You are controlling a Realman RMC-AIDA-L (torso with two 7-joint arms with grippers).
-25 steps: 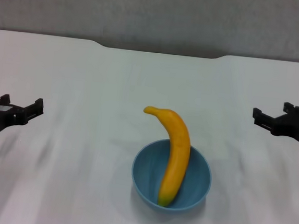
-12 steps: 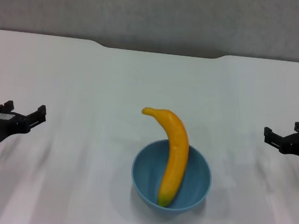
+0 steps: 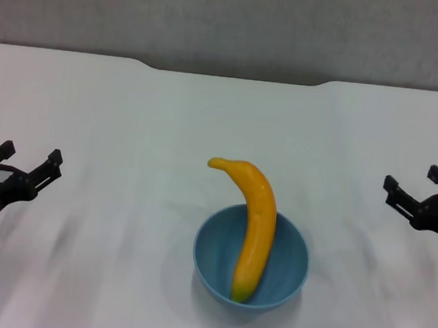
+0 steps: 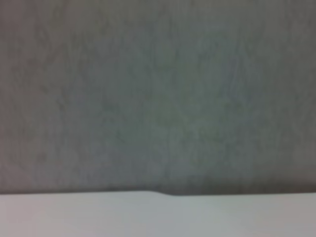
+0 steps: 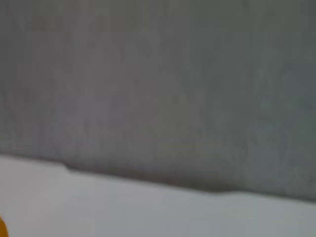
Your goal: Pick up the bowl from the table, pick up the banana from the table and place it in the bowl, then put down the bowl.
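Observation:
The light-blue bowl (image 3: pixel 250 260) stands on the white table (image 3: pixel 130 125) near its front middle. The yellow banana (image 3: pixel 252 221) lies in the bowl, dark end down inside, stem end sticking out over the far rim. A sliver of the banana (image 5: pixel 2 228) shows at the edge of the right wrist view. My left gripper (image 3: pixel 27 160) is open and empty at the far left, well apart from the bowl. My right gripper (image 3: pixel 414 185) is open and empty at the far right, also well apart.
The table's far edge has a shallow notch (image 3: pixel 238 75) with a grey wall behind it. The wrist views show only the wall and the table's far edge (image 4: pixel 163 193), besides the sliver of banana in the right one.
Both grippers have drawn back toward the outer edges of the view, the right one farther right and lower, the left one lower. The bowl and banana have stayed in place.

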